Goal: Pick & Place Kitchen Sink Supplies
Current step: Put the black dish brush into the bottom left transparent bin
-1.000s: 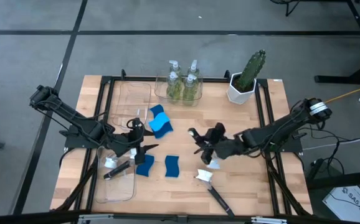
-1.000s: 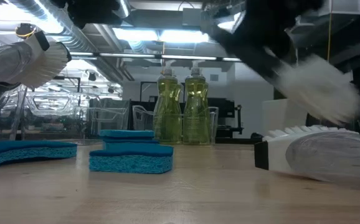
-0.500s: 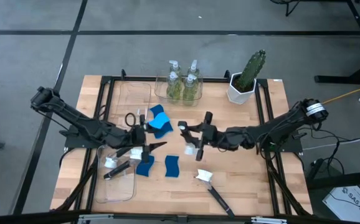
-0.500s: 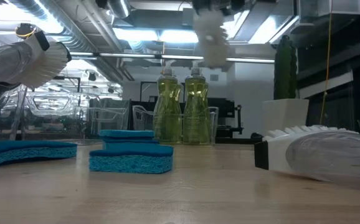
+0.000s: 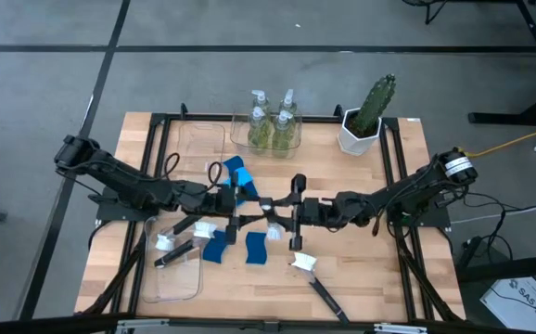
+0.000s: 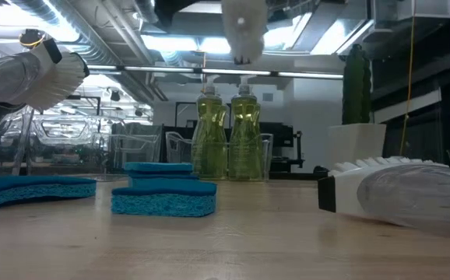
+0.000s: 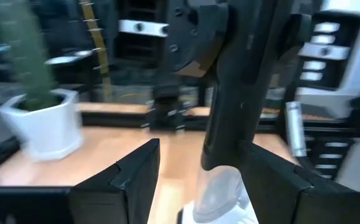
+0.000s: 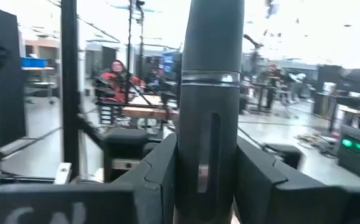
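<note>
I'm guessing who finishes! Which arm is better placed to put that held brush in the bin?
Left. The clear bin lies on that arm's side, and the left claw is open around the handle of the brush that the right claw grips.

Both arms are dark, near-black, built of slim tubular links joined by rounded, bulkier joint housings. The right arm (image 5: 407,193) carries a pale silver-white ring at its far joint — the left arm (image 5: 120,181) is dark throughout, with a thin black cable looping beside it. The left gripper's fingers (image 7: 127,180) are matte black, angular and faceted. The right gripper's fingers (image 8: 158,177) look the same — flat, dark, wedge-shaped plates.
</note>
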You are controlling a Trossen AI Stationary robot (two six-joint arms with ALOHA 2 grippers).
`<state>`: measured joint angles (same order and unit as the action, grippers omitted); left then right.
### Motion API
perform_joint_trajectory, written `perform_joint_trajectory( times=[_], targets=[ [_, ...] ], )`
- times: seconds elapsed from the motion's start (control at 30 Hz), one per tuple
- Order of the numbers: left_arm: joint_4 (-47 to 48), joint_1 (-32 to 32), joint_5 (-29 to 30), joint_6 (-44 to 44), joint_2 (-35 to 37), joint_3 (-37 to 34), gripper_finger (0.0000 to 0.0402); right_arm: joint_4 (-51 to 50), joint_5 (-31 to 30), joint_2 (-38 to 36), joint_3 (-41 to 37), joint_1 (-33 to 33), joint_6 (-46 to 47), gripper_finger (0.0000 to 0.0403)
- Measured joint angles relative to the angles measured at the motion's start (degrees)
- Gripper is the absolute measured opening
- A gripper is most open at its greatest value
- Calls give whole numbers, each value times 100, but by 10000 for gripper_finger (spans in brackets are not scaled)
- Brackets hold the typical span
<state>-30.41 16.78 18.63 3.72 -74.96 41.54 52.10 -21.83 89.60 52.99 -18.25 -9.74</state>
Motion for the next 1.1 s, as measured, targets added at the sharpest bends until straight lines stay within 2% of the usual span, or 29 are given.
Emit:
perform_joint_trajectory(
  times=[0.1,0.37,0.57,1.1],
  targets=[
    [-317,-84,-568,8,-152,-2,210,18,110,0,0,-14,-78,113],
    [-457,-185,-1411,213,-223,-2,210,-36,276,4,7,10,-159,113],
    [-632,-173,-1375,208,-197,-2,210,190,367,9,7,17,-152,113],
    [-1662,-231,-1333,-48,-764,0,210,463,395,9,2,12,-232,113]
  ],
)
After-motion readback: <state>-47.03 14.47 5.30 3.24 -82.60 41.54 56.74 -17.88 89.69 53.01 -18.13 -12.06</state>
